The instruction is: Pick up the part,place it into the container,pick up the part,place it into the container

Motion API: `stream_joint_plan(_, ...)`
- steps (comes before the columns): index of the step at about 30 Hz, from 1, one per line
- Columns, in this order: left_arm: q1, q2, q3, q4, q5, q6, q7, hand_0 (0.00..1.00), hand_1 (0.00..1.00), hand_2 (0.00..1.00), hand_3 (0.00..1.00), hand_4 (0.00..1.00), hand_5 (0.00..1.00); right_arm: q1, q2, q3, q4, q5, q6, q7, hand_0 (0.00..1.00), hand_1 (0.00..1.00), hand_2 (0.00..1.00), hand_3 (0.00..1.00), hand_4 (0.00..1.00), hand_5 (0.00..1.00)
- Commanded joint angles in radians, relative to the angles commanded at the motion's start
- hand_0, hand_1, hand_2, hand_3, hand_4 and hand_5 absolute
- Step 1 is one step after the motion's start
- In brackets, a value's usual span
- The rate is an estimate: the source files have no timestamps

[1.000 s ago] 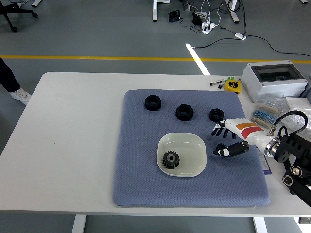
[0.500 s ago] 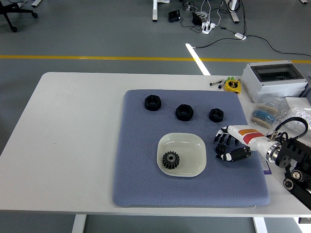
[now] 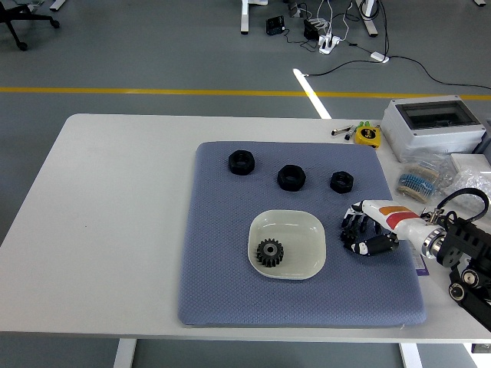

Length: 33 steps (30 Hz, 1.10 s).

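Note:
A white bowl [image 3: 299, 227] sits on the blue-grey mat [image 3: 222, 253] and holds one black gear [image 3: 269, 252]. Three black nut-shaped parts lie in a row at the back of the mat: one at the left [image 3: 241, 162], one in the middle [image 3: 291, 177], one at the right [image 3: 341, 182]. My right hand [image 3: 360, 234] hangs low over the mat just right of the bowl, below the right-hand part, fingers closing around a small black gear. My left arm is out of view.
A grey electrical box [image 3: 433, 126], a yellow tape measure [image 3: 367, 136] and bags of small parts [image 3: 421, 181] lie on the table right of the mat. The white table [image 3: 115, 199] stretches bare to the left.
My right hand has drawn back to the right and down, away from the bowl and the right-hand part, and its fingers have turned more downward. Nothing else on the table moved.

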Motion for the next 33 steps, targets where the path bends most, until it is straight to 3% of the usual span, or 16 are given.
stream_joint_plan(1, 0.000, 0.000, 0.000, 0.000, 0.000, 0.000, 0.000, 0.708, 0.647, 0.669, 0.582, 0.678, 0.636, 0.001, 0.000, 0.000, -0.002, 0.001, -0.004, -0.001, 0.203, 0.347, 0.423, 0.512, 0.771, 0.198)
stream_joint_plan(6, -0.003, 0.000, 0.002, 0.001, -0.004, 0.001, -0.002, 0.708, 0.647, 0.669, 0.582, 0.678, 0.636, 0.008, -0.004, -0.004, -0.004, 0.001, -0.018, -0.003, 0.203, 0.347, 0.423, 0.512, 0.771, 0.198)
stream_joint_plan(7, -0.004, 0.000, 0.003, 0.001, -0.005, 0.001, -0.002, 0.708, 0.647, 0.667, 0.582, 0.679, 0.637, 0.008, -0.005, -0.004, -0.004, 0.000, -0.019, -0.004, 0.139, 0.269, 0.365, 0.478, 0.860, 0.168)
stream_joint_plan(23, -0.006, 0.002, 0.006, 0.002, -0.011, 0.003, -0.003, 0.708, 0.642, 0.667, 0.581, 0.680, 0.638, 0.006, -0.018, 0.022, 0.034, 0.011, -0.058, -0.012, 0.086, 0.213, 0.323, 0.401, 0.877, 0.184)
stream_joint_plan(30, -0.008, 0.002, 0.008, 0.001, -0.012, 0.003, -0.003, 0.708, 0.641, 0.667, 0.581, 0.679, 0.636, -0.003, -0.023, 0.051, 0.067, -0.006, -0.048, -0.019, 0.082, 0.204, 0.314, 0.396, 0.877, 0.170)
stream_joint_plan(31, -0.008, 0.002, 0.008, 0.002, -0.013, 0.003, -0.004, 0.708, 0.642, 0.666, 0.582, 0.678, 0.636, -0.007, -0.026, 0.062, 0.079, -0.013, -0.040, -0.021, 0.122, 0.279, 0.400, 0.491, 0.808, 0.300)
stream_joint_plan(33, -0.007, 0.002, 0.005, 0.002, -0.011, 0.003, -0.003, 0.708, 0.642, 0.666, 0.582, 0.678, 0.636, -0.013, -0.032, 0.085, 0.109, -0.030, 0.002, -0.031, 0.122, 0.279, 0.400, 0.491, 0.808, 0.300)
